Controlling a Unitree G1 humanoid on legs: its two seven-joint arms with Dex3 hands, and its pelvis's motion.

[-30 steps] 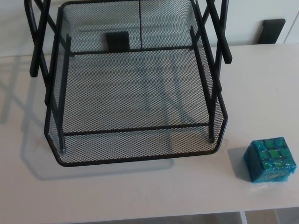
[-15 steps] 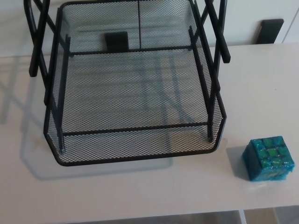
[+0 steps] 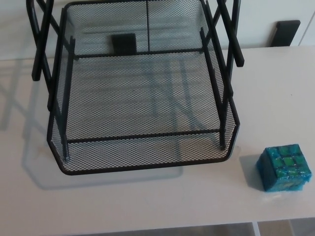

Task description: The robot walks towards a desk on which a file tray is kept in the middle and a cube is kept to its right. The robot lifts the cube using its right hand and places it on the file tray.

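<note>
The cube point(image 3: 285, 168) sits in the lower right of the frame on the white counter point(image 3: 147, 201), near the front right corner of the black mesh tray point(image 3: 147, 166) but not touching it. The tray fills the upper middle. Neither hand is in view, so their state cannot be told. The cube looks small, stiff and probably light. Its glossy blue-green faces may be slippery, so pinching two opposite side faces seems the surest hold.

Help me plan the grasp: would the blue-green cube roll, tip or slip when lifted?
The cube sits flat on the desk, so it probably won't roll. Its glossy faces may be slippery. It looks rigid, unlikely to deform.
</note>
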